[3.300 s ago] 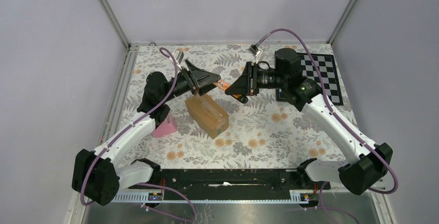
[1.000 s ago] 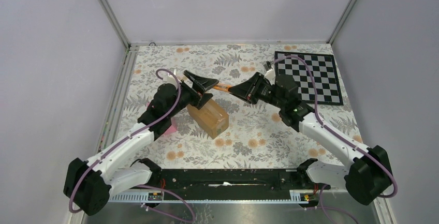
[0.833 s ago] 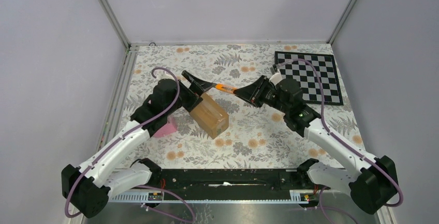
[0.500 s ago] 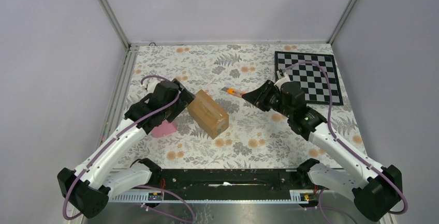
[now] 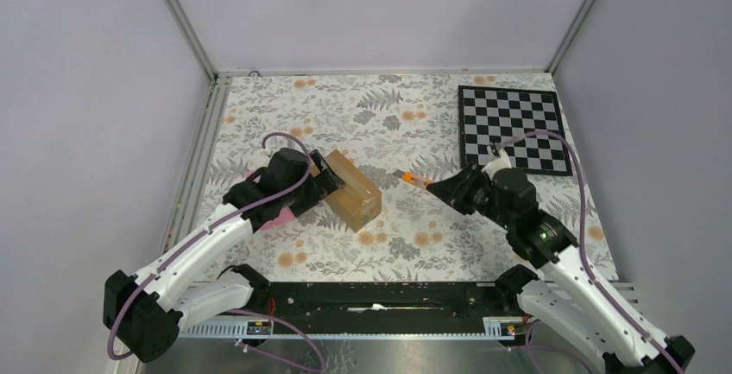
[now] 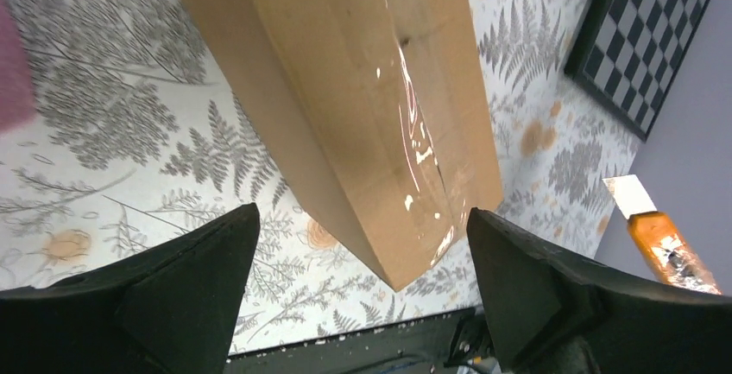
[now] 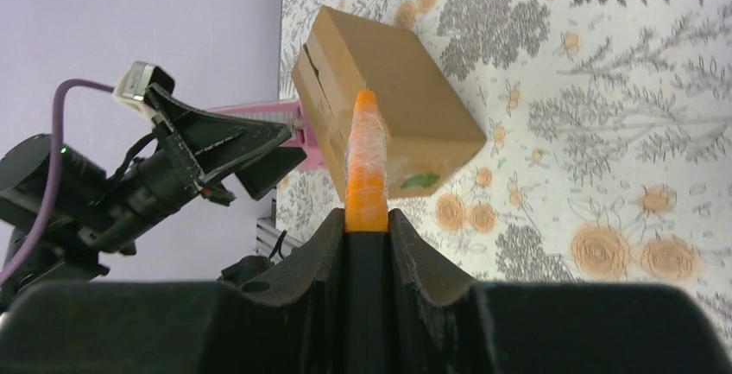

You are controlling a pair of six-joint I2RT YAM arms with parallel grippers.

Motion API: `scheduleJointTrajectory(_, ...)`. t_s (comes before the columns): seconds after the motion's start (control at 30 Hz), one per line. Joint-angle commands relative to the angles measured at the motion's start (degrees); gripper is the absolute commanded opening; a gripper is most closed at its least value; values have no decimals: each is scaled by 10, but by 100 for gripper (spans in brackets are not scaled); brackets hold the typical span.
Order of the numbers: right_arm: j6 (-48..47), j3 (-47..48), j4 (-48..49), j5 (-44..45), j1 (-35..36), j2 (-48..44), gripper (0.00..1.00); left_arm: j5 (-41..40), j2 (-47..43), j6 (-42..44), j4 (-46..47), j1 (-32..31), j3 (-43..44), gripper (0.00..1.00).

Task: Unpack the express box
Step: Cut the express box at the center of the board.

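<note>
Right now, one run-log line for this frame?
left jaws: open, at express box end | right jaws: shut on cutter, pointed at box, not touching | box: flaps closed, clear tape on top

White-shelled arms (image 5: pixel 198 249) with black joints, looping purple cables (image 5: pixel 283 136) and black wedge-fingered pincers (image 5: pixel 326 182) (image 5: pixel 432 186).

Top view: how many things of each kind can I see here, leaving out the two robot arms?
Brown cardboard box: 1
Pink wedge-shaped object: 1
Slim orange cutter: 1
Black-and-white checkerboard mat: 1
Total: 4
</note>
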Motion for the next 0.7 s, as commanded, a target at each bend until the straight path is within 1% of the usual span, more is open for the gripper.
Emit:
scheduleJointTrajectory(0.0,62,-64,-17,-26,1,-79,0,55,-14,-44,95,-27,-28,99)
scheduleJointTrajectory(0.13,123,-139,35,-64,0,-121,0,82,-19,-90,157,-37,-64,99)
scheduleJointTrajectory(0.23,154,-179,81,-80,1,-138,0,85,-16,-117,175,-44,-82,99)
scheduleJointTrajectory(0.47,182,-218,125,-99,1,-152,0,69,-13,-163,183,-53,-100,99)
scheduleJointTrajectory(0.67,180,-216,128,-113,1,-152,0,74,-3,-184,209,-56,-109,99)
